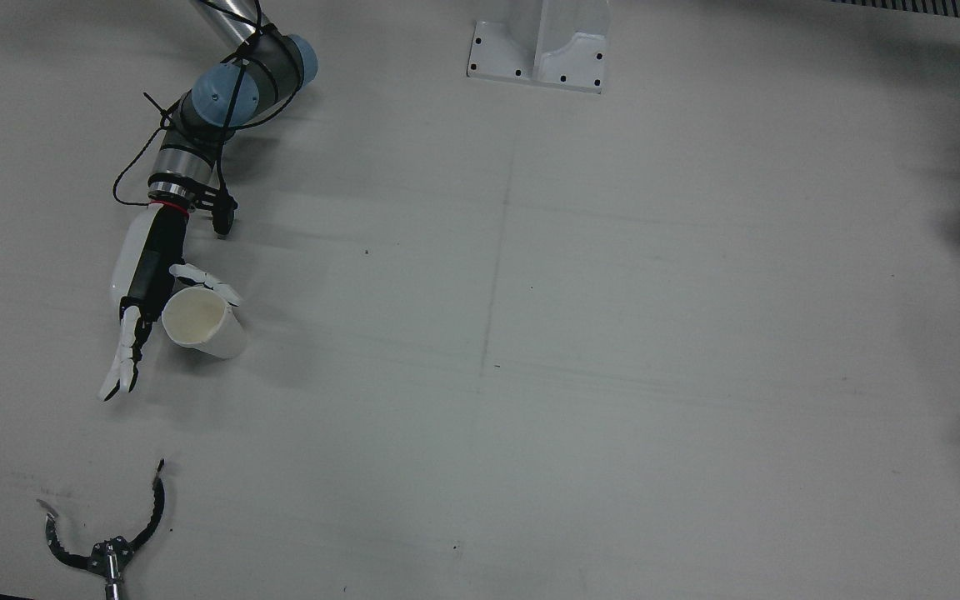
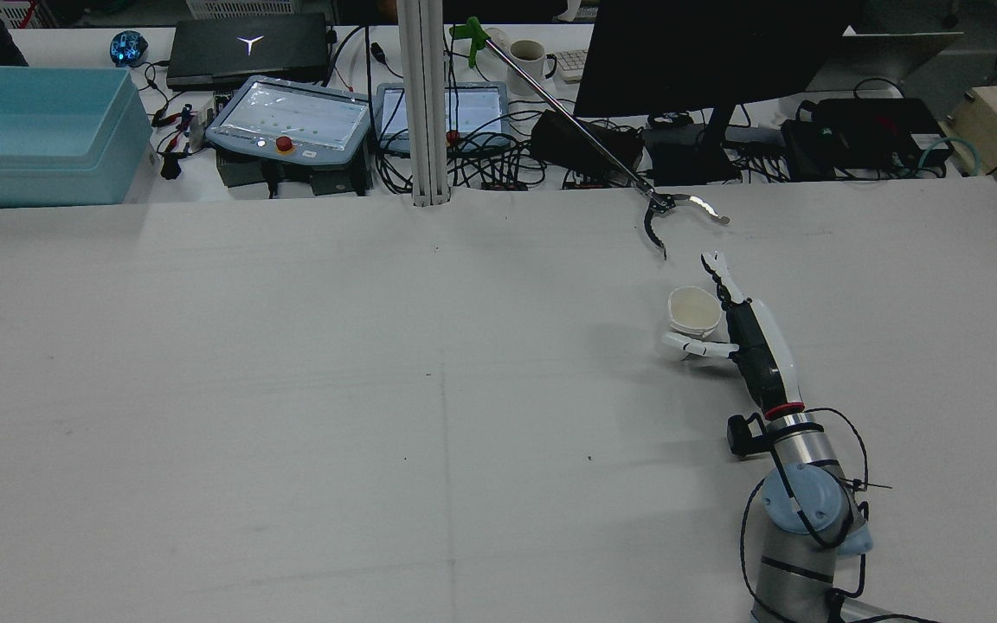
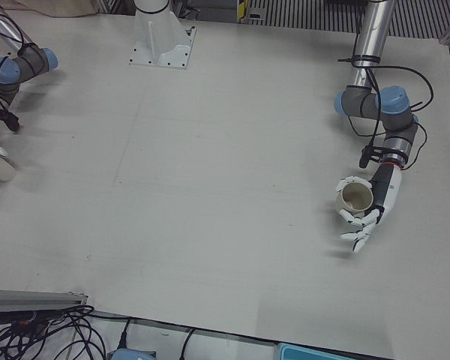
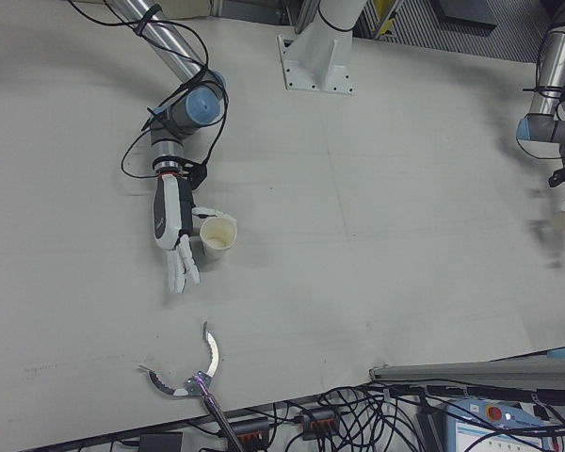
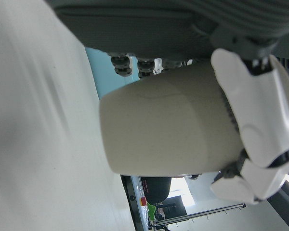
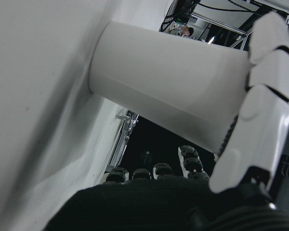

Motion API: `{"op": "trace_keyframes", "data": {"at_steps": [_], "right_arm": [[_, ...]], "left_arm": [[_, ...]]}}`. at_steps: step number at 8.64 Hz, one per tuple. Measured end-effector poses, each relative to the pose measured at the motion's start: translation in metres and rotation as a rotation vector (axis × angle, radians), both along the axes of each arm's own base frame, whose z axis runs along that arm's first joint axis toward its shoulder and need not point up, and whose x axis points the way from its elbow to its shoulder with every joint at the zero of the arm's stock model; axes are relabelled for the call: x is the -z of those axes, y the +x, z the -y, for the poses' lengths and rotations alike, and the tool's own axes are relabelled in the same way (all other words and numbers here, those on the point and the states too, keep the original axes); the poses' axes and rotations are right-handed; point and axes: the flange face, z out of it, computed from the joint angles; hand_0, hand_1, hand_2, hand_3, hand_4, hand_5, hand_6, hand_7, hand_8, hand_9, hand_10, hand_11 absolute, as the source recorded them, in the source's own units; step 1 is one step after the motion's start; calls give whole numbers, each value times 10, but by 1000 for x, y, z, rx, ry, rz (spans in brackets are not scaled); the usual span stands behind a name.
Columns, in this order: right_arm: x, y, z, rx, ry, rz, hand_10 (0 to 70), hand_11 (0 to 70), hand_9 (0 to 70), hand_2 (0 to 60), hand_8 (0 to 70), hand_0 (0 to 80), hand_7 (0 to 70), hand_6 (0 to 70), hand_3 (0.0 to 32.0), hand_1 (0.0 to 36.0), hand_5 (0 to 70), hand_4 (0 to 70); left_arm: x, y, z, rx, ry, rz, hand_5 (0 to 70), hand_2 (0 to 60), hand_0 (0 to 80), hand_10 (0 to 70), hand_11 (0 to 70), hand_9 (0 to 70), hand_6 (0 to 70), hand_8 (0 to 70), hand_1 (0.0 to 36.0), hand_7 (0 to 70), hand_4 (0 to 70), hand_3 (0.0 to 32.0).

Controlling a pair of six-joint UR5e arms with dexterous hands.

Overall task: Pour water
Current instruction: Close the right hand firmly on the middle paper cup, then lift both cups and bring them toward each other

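- Grey tabletop spreads bare between your two arms, and each hand has a cup at opposite ends of it.
- Your right hand lies low with its long fingers straight and spread. Only the thumb touches the white cup, which stands on the table at the palm; no grip yet.
- Your left hand has its fingers curled round the beige cup, upright, mouth open to the ceiling. From the left hand view it seems clear of the table.
- Pouring depends on that wide gap: the cups are well apart, so one arm must travel across.
- A reacher-grabber claw lies open just beyond your right fingertips.
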Motion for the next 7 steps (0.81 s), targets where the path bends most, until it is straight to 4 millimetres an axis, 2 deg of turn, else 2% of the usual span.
{"op": "trace_keyframes", "data": {"at_steps": [1, 2, 3, 4, 5, 7], "right_arm": [[2, -2, 1, -1, 2, 4, 50, 80, 0, 97, 1, 463, 55, 57, 0, 112, 414, 214], [3, -3, 1, 0, 3, 7, 65, 97, 0, 122, 2, 464, 68, 64, 0, 97, 547, 435], [4, -4, 1, 0, 4, 9, 82, 116, 7, 143, 7, 459, 106, 89, 0, 80, 641, 639], [5, -5, 1, 2, 5, 11, 89, 125, 7, 164, 8, 462, 109, 92, 0, 83, 685, 700], [7, -7, 0, 4, 6, 13, 91, 128, 7, 187, 7, 465, 105, 89, 0, 92, 682, 700], [8, -8, 0, 6, 7, 15, 87, 122, 6, 192, 7, 465, 104, 87, 0, 96, 675, 697]], "left_arm": [[0, 0, 0, 0, 0, 0, 700, 600, 453, 43, 70, 109, 166, 55, 225, 282, 393, 0], [0, 0, 0, 1, -1, 0, 700, 600, 451, 44, 70, 108, 165, 55, 223, 281, 391, 0], [-2, -2, -2, 1, -3, 2, 698, 600, 450, 44, 71, 107, 164, 54, 224, 278, 390, 0], [-3, -3, -3, 2, -5, 3, 699, 600, 452, 43, 70, 105, 164, 53, 222, 277, 391, 0], [-4, -3, -4, 2, -6, 3, 699, 600, 450, 44, 71, 106, 164, 53, 222, 277, 390, 0], [-4, -4, -4, 3, -4, 3, 700, 600, 455, 44, 71, 105, 164, 53, 220, 276, 394, 0]]}}
